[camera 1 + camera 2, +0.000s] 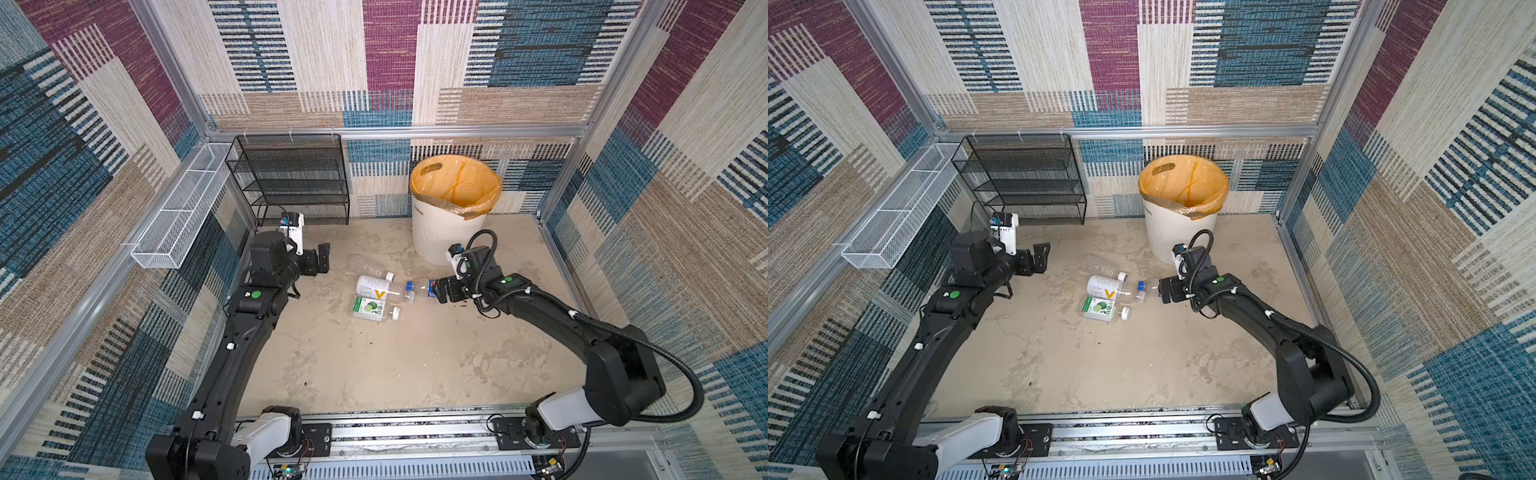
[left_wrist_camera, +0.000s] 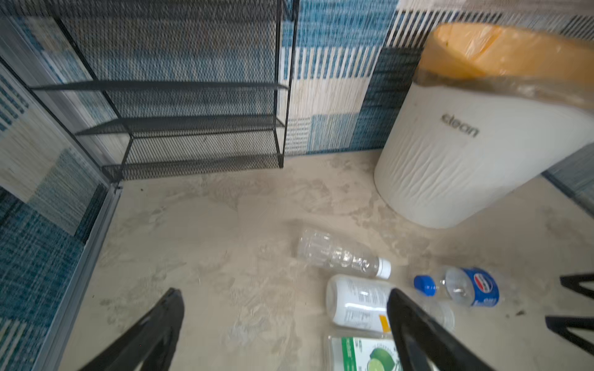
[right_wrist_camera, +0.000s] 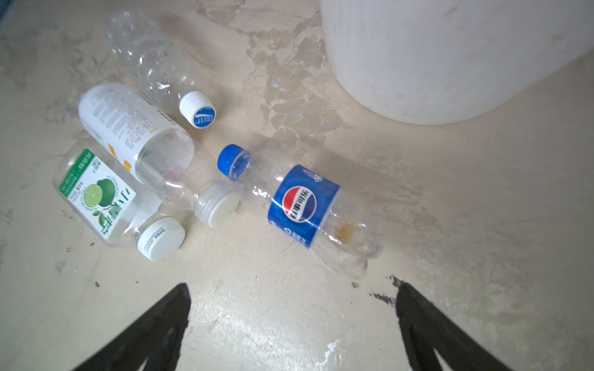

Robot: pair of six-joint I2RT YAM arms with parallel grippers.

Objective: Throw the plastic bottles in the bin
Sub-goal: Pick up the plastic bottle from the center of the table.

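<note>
So 4 plastic bottles are lying in a bunch on the floor (image 1: 374, 365), about the middle of the frame in both top views: the clear bottle (image 3: 148, 54), white-label bottle (image 3: 122, 122), lime-label bottle (image 3: 96, 192) and cola bottle (image 3: 305, 205). The bin (image 1: 436, 237) stands upper right of them. The left gripper (image 1: 321, 261) is spread wide and empty, left of the bunch. The right gripper (image 1: 435, 291) is spread wide too, with the cola bottle just in front of it, not grabbed.

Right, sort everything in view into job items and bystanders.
Job:
clear unlabelled plastic bottle
white-labelled clear plastic bottle
lime-labelled clear plastic bottle
blue-labelled, blue-capped clear plastic bottle
round white plastic bin with orange liner

Bystanders:
black mesh shelf rack
long white wire basket
</note>
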